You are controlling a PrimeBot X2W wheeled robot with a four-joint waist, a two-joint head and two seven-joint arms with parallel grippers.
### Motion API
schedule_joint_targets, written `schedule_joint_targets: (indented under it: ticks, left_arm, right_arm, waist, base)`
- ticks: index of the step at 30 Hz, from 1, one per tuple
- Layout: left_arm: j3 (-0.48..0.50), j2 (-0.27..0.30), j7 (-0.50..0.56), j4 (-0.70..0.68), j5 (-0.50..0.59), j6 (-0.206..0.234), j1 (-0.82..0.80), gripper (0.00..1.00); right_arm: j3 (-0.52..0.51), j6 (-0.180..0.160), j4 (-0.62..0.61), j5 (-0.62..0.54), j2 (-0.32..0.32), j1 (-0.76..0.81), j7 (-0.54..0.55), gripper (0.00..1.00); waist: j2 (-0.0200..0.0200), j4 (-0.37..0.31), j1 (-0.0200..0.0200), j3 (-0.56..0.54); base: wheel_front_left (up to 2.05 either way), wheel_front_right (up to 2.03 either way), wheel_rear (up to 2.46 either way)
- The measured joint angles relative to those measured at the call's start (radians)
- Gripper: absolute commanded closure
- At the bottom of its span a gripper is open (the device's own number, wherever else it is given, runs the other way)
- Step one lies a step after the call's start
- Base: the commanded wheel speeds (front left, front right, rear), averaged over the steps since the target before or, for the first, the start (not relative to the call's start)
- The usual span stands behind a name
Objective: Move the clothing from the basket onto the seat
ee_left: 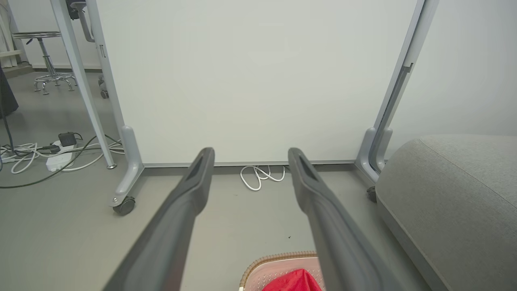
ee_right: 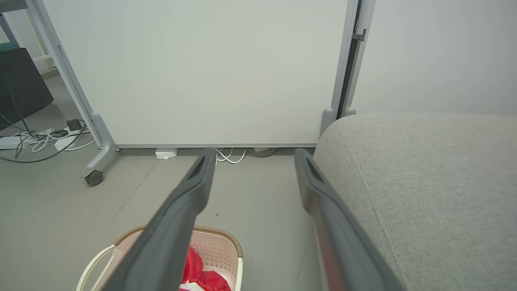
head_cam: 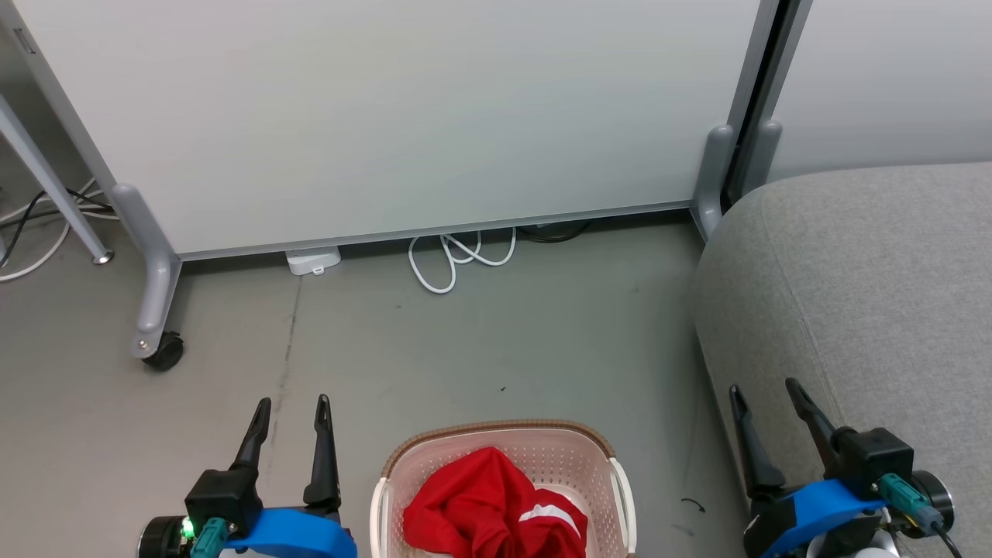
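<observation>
Red clothing [head_cam: 492,508] with a white stripe lies bunched in the cream basket [head_cam: 500,428] on the floor at the bottom centre of the head view. The light grey seat [head_cam: 860,287] stands to the right. My left gripper [head_cam: 293,403] hangs open left of the basket, nothing between its fingers. My right gripper [head_cam: 765,387] is open too, beside the seat's rounded front edge. In the left wrist view the gripper [ee_left: 250,151] frames the basket [ee_left: 278,258] and clothing [ee_left: 295,281]. The right wrist view shows the gripper [ee_right: 253,151], basket [ee_right: 226,238], clothing [ee_right: 194,266] and seat [ee_right: 428,182].
A white partition panel [head_cam: 387,116] on grey wheeled feet [head_cam: 159,341] stands across the floor behind the basket. White cables [head_cam: 457,260] and a power strip [head_cam: 314,261] lie under it. More cables [ee_left: 48,155] and a stool [ee_left: 46,60] are at the far left.
</observation>
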Motion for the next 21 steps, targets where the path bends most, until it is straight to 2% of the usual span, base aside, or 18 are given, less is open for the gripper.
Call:
schedule_joint_targets:
  ticks: [13, 21]
  left_arm:
    - [-0.006, 0.0, -0.001, 0.003, 0.017, -0.004, -0.016, 0.0]
    - [-0.041, 0.009, -0.001, 0.142, 0.025, -0.037, -0.094, 0.0]
  right_arm:
    - [0.035, 0.0, -0.01, 0.002, 0.0, -0.032, -0.002, 0.0]
    - [0.084, 0.001, -0.033, 0.005, -0.001, -0.096, -0.009, 0.0]
  waist:
    - [0.0, -0.021, 0.0, 0.045]
    - [0.0, -0.081, 0.0, 0.153]
  base:
    - [0.0, 0.0, 0.0]
    - [0.0, 0.0, 0.0]
